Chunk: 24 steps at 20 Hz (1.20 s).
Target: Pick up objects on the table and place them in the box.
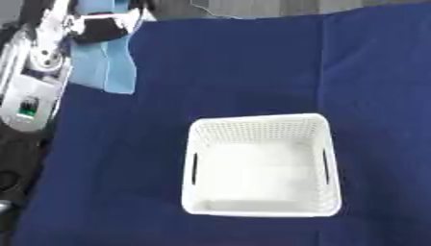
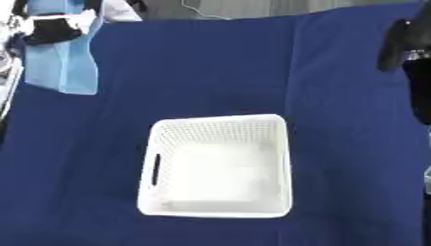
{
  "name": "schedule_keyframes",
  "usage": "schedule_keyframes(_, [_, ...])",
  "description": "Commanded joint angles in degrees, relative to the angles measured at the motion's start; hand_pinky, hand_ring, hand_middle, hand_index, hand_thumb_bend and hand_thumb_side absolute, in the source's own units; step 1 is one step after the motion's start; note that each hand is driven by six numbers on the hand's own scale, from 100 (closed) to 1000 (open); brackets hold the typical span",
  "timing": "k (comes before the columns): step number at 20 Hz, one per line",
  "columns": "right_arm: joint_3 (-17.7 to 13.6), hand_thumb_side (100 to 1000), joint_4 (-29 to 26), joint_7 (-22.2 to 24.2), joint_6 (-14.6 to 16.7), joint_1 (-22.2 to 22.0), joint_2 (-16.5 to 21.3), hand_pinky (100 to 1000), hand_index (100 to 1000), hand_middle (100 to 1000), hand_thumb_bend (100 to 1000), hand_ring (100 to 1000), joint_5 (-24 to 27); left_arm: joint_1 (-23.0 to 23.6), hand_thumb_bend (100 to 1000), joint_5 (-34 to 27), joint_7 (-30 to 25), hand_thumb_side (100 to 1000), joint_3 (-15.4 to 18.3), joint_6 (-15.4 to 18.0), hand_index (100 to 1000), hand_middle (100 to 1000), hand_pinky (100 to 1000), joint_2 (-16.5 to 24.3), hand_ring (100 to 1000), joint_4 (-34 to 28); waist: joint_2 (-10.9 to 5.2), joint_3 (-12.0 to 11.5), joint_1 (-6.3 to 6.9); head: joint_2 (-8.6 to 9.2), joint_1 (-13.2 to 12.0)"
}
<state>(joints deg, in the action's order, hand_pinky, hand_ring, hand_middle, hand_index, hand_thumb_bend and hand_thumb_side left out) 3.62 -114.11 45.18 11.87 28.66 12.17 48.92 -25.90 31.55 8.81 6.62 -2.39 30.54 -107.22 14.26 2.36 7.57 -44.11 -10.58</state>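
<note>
Sitting nearest on the dark blue cloth point(image 1: 252, 62), a white perforated basket point(image 1: 257, 129) holds nothing visible. At two o'clock the right hand point(image 2: 402, 43) hangs, finger state unclear. Farthest, at eleven o'clock, the left hand point(image 2: 52, 30) clamps a light blue bag point(image 2: 60, 62), lifted.

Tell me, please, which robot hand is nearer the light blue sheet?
Left. The left robot hand holds the light blue sheet at its top; the right robot hand is across the table.

a lab-like test setup: a table under a plain dark blue cloth point(image 1: 235, 72), a lone white perforated basket point(image 1: 261, 211), robot hardware point(image 1: 33, 62) alongside.
</note>
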Motion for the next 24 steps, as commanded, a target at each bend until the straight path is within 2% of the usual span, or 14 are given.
schedule_keyframes(1, [-0.05, 712, -0.48, -0.21, 0.17, 0.33, -0.18, 566, 758, 765, 100, 666, 0.56, -2.18, 314, -3.33, 2.50, 100, -1.30, 1.63, 100, 100, 100, -1.15, 100, -2.67, -1.55, 0.68, -0.37, 0.00, -0.12])
schedule_keyframes(5, [0.05, 710, -0.48, -0.45, 0.27, 0.54, -0.37, 565, 757, 764, 100, 665, 0.98, -4.40, 334, -8.74, -0.31, 100, -5.08, 3.42, 100, 100, 100, -3.63, 100, -4.03, -2.18, 2.68, -0.20, 0.00, -0.42])
schedule_keyframes(9, [0.10, 712, -0.48, -0.78, -0.15, 0.56, -0.48, 565, 759, 765, 100, 666, 0.89, -6.31, 342, -14.38, -5.06, 100, -8.79, 5.08, 100, 100, 100, -3.77, 100, -3.59, -2.64, 4.02, 0.30, 0.00, -0.70])
schedule_keyframes(15, [0.21, 713, -0.48, -1.06, -1.09, 0.48, -0.71, 565, 760, 766, 100, 666, 0.45, -7.60, 360, -16.82, -9.46, 100, -11.84, 6.04, 100, 100, 100, -5.29, 100, -2.25, -3.06, 4.64, 0.86, 0.00, -0.15])
schedule_keyframes(16, [0.21, 714, -0.48, -1.09, -1.19, 0.48, -0.73, 565, 760, 766, 100, 667, 0.41, -7.56, 461, -16.91, -10.10, 100, -12.37, 6.14, 100, 100, 100, -5.55, 100, -1.95, -3.10, 4.71, 0.92, 0.00, 0.02])
schedule_keyframes(17, [0.21, 714, -0.48, -1.12, -1.26, 0.49, -0.75, 565, 761, 766, 100, 667, 0.39, -7.52, 364, -16.94, -10.59, 100, -12.72, 6.26, 100, 100, 100, -5.69, 100, -1.70, -3.12, 4.77, 0.96, 0.00, 0.12])
schedule_keyframes(24, [0.24, 714, -0.48, -0.91, -1.46, 0.65, -0.81, 566, 762, 767, 100, 668, 0.24, -6.14, 391, -17.69, -12.89, 100, -14.73, 7.14, 100, 100, 100, -6.54, 100, 0.39, -2.76, 5.23, 1.08, 0.00, 0.44])
